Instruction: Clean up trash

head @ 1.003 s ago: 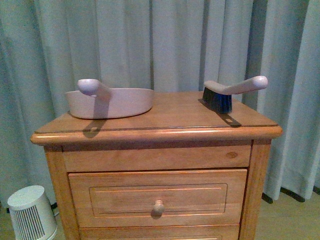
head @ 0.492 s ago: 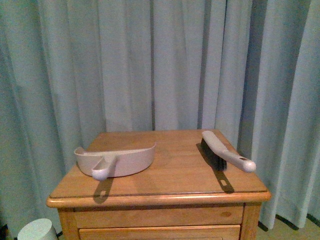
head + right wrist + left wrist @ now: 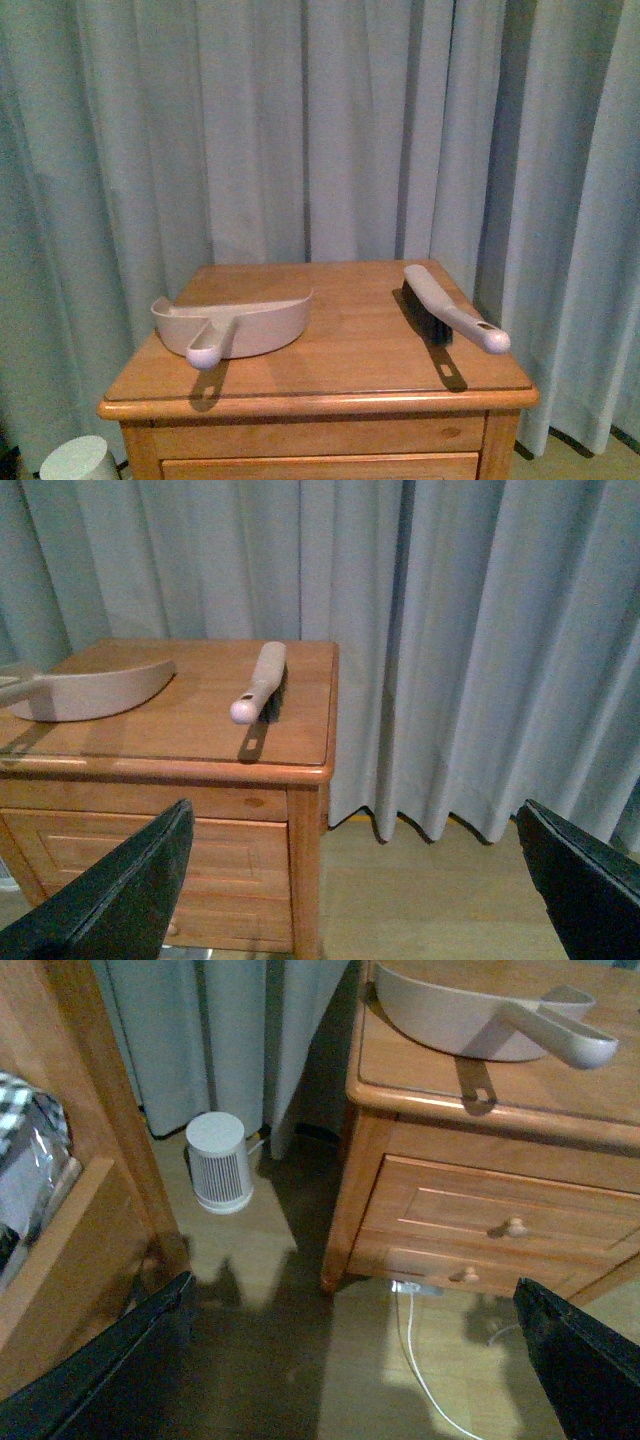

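Observation:
The trash is out of view in every frame. A pink dustpan [image 3: 240,318] lies at the left of the wooden nightstand's top [image 3: 340,350], handle toward me. To its right lies a hand brush [image 3: 445,308] with dark bristles. Neither arm shows in the front view. My left gripper [image 3: 350,1370] is open over the floor beside the nightstand, below the dustpan [image 3: 470,1020]. My right gripper [image 3: 355,890] is open in front of the nightstand's right corner, with the brush [image 3: 262,678] and dustpan [image 3: 90,688] beyond it. Nothing sits between either pair of fingers.
Grey curtains [image 3: 320,130] hang behind and right of the nightstand. A small white ribbed appliance [image 3: 219,1161] stands on the floor to its left. A white cable [image 3: 420,1360] trails on the floor. Wooden furniture [image 3: 90,1260] holding a checked pillow [image 3: 25,1150] stands close by.
The front view has risen: the nightstand top now shows from above and the drawers have dropped out of frame. Dustpan and brush lie where they were.

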`<action>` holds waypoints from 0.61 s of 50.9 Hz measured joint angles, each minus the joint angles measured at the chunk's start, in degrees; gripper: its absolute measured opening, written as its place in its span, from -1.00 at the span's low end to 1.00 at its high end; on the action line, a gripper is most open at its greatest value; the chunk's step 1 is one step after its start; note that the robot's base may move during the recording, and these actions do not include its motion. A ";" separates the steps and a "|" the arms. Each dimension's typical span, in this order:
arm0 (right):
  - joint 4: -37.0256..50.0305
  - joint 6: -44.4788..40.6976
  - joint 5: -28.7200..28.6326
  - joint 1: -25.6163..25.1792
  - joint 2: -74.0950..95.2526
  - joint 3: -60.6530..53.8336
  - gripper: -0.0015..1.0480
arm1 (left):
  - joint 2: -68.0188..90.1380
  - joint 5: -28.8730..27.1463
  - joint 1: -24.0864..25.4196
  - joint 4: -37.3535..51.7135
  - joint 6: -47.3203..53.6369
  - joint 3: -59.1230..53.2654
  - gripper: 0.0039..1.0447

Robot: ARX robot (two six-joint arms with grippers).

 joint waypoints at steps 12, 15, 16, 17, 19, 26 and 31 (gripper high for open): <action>0.00 0.00 0.02 0.00 0.00 0.00 0.86 | 28.94 -5.07 -3.56 10.08 6.93 17.86 0.86; 0.00 0.00 0.00 0.00 0.00 0.00 0.86 | 34.77 -6.62 -5.09 9.60 8.41 23.47 0.86; 0.00 0.00 0.00 0.00 0.00 0.00 0.86 | 36.61 -7.06 -5.64 9.31 8.87 25.40 0.86; 0.00 0.00 0.00 0.00 0.00 0.00 0.86 | 38.45 -7.54 -6.14 9.05 9.20 27.34 0.86; 0.00 0.00 0.00 0.00 0.00 0.00 0.86 | 42.71 -8.57 -7.43 8.39 10.34 32.09 0.86; 0.00 0.00 0.02 0.00 0.00 0.00 0.86 | 52.02 -10.47 -10.80 4.63 11.65 43.74 0.86; 0.00 0.00 0.02 0.00 0.00 0.00 0.86 | 57.99 -11.47 -13.07 1.05 11.63 51.49 0.86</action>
